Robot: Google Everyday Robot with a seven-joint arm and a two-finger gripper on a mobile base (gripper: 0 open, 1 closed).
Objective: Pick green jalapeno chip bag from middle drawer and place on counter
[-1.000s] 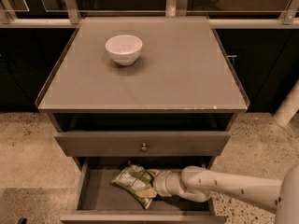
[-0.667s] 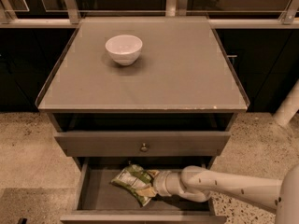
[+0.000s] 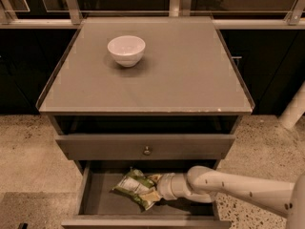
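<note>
The green jalapeno chip bag, green foil with a white panel, lies in the open middle drawer at the bottom of the camera view. My gripper reaches in from the right on a white arm and is at the bag's right end, touching it. The bag's right edge is hidden by the gripper. The counter is the flat grey cabinet top above the drawers.
A white bowl stands on the counter's back left. A shut grey drawer front with a small round knob sits just above the open drawer. A railing runs behind the counter. A white post stands at the right on the speckled floor.
</note>
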